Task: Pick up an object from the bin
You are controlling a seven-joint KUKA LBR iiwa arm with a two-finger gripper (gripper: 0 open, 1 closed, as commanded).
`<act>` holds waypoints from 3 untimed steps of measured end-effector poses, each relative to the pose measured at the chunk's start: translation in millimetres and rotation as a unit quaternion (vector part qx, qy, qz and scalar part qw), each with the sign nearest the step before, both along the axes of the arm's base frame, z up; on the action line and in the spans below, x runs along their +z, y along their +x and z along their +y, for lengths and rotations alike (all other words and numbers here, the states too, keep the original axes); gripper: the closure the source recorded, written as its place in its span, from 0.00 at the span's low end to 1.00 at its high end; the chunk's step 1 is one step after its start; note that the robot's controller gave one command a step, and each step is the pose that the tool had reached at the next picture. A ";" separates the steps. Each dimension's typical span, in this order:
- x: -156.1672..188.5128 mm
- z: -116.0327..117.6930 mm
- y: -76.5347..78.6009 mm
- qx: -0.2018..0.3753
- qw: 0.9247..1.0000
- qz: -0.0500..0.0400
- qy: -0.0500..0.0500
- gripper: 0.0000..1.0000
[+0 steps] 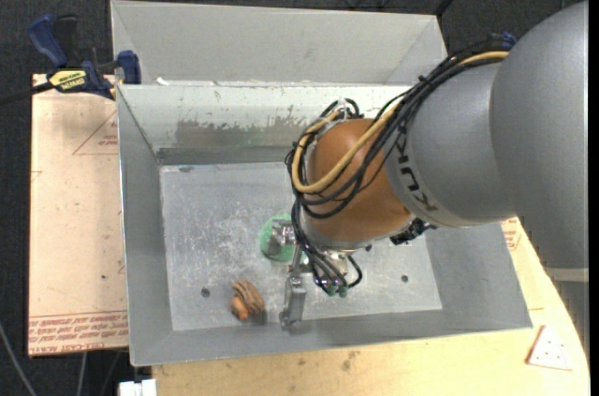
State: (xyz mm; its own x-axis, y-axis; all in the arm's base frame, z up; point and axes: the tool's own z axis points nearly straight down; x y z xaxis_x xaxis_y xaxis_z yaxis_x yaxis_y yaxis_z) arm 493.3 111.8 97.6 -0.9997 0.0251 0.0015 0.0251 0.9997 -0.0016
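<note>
Two items logged. Brown ridged lump (247,300) lay just beside the claw (292,310), on the bin (201,221) floor, ungripped. Green piece (274,238) sat farther back, partly under the wrist (351,188). Claw spread: could not tell. Best centred over the lump before closing.

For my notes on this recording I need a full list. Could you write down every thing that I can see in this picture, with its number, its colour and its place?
bin: one, grey metal, middle of the view, its floor scratched.
brown thing: one, brown and orange, small and ridged, on the bin's floor near the front wall, just left of the gripper.
green thing: one, green with a pale part, near the middle of the floor, partly hidden by the gripper's body.
gripper: one, grey metal, low over the front of the floor.
arm: one, grey, reaching in from the right.
wrist cover: one, orange, with yellow and black cables around it.
</note>
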 end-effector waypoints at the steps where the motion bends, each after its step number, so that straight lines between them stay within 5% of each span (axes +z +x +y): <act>1: -14.1 24.1 -2.9 0.073 0.997 -0.002 0.001 0.00; 2: -23.0 35.9 -5.0 0.102 0.995 -0.005 0.002 0.00; 3: -27.7 50.3 -1.6 0.085 0.996 -0.001 0.002 1.00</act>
